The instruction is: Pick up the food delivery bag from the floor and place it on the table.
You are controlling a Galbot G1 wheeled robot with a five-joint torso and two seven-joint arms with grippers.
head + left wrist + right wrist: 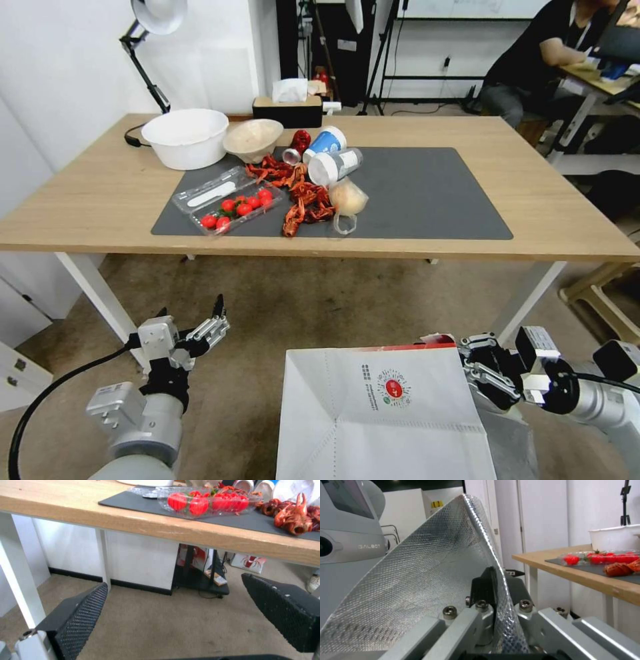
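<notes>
The food delivery bag (373,413), white with a round red logo and a red edge, hangs in front of me below the table's front edge. My right gripper (475,373) is shut on its upper right rim; in the right wrist view the silver foil lining (420,580) is pinched between the black fingers (485,585). My left gripper (212,320) is open and holds nothing, low at the left, near a white table leg. The light-wood table (467,133) carries a dark grey mat (427,193). The grey-brown floor (320,300) lies beneath.
On the mat's left half lie a clear box of tomatoes (233,203), red crayfish (303,200), a bun in a clear bag (348,198), cups and a can. Two bowls (187,137) and a tissue box (288,110) stand behind. The mat's right half is bare.
</notes>
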